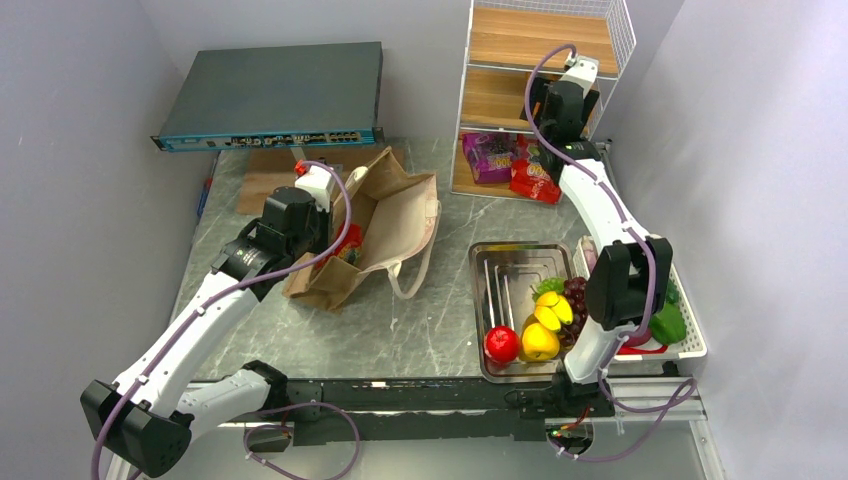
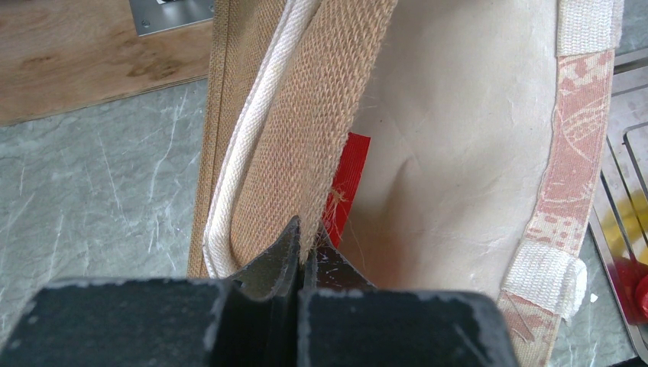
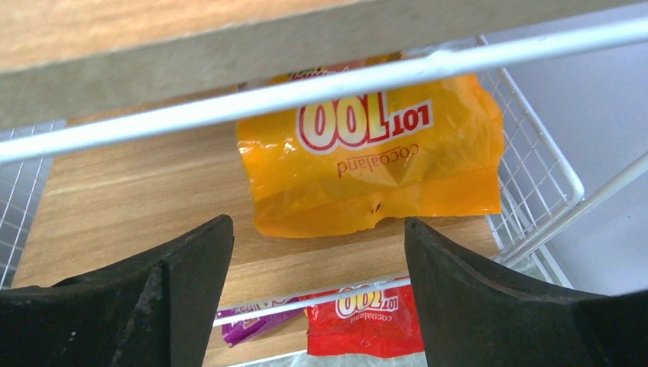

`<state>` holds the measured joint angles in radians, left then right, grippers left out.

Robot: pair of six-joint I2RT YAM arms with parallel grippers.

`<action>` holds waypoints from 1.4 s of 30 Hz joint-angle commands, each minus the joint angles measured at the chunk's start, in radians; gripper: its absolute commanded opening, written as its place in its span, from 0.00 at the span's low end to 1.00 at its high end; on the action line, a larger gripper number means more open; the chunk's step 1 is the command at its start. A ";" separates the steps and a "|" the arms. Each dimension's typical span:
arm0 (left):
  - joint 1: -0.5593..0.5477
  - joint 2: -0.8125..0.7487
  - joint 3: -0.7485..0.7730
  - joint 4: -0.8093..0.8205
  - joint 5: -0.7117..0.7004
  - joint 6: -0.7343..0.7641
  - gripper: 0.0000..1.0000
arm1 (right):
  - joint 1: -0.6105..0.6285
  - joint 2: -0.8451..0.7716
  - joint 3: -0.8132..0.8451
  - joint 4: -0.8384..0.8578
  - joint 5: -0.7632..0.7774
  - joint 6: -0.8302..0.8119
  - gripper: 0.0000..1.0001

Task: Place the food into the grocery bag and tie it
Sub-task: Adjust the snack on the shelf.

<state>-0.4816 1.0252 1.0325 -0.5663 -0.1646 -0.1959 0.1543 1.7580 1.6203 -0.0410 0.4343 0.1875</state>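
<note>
The brown grocery bag lies open on the marble table, with a red packet inside it. My left gripper is shut on the bag's woven rim beside a cream handle. My right gripper stands open at the wire rack's middle shelf. An orange snack packet lies just ahead of its fingers, untouched. On the shelf below are a red packet and a purple packet. A red apple, yellow fruit and dark grapes lie in a metal tray.
The white wire rack with wooden shelves stands at the back right. A dark flat device and a wooden board sit behind the bag. A white basket with a green vegetable lies right of the tray.
</note>
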 commanded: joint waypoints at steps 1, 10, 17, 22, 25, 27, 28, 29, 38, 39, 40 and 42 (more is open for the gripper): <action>-0.003 0.003 0.034 0.019 -0.001 0.010 0.00 | -0.018 0.023 0.043 0.077 0.025 0.021 0.81; -0.004 0.008 0.035 0.019 0.000 0.009 0.00 | -0.030 0.057 0.059 0.066 0.001 0.029 0.83; -0.004 0.010 0.035 0.019 0.001 0.011 0.00 | -0.033 0.070 0.069 0.077 -0.001 0.013 0.94; -0.005 0.012 0.036 0.018 0.000 0.010 0.00 | -0.034 0.096 0.088 0.066 0.001 0.005 0.94; -0.004 0.012 0.035 0.017 0.002 0.010 0.00 | -0.036 0.102 0.087 0.067 -0.001 0.005 0.87; -0.004 0.014 0.035 0.017 0.002 0.011 0.00 | -0.039 0.104 0.086 0.062 -0.005 0.010 0.77; -0.005 0.013 0.036 0.018 0.002 0.011 0.00 | -0.040 0.104 0.086 0.060 -0.007 0.010 0.71; -0.003 0.013 0.036 0.017 0.002 0.012 0.00 | -0.041 0.104 0.084 0.057 -0.012 0.011 0.64; -0.004 0.014 0.036 0.017 -0.001 0.010 0.00 | -0.044 0.051 0.039 0.054 -0.028 0.025 0.10; -0.003 0.015 0.036 0.016 0.000 0.011 0.00 | -0.044 0.039 0.025 0.056 -0.028 0.029 0.05; -0.004 0.015 0.035 0.018 0.000 0.011 0.00 | -0.043 0.019 0.012 0.058 -0.028 0.031 0.00; -0.004 0.015 0.035 0.018 0.000 0.011 0.00 | -0.043 -0.011 -0.013 0.056 -0.031 0.040 0.00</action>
<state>-0.4816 1.0386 1.0325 -0.5663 -0.1642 -0.1959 0.1226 1.8374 1.6470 0.0067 0.3904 0.2203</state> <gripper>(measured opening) 0.031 0.024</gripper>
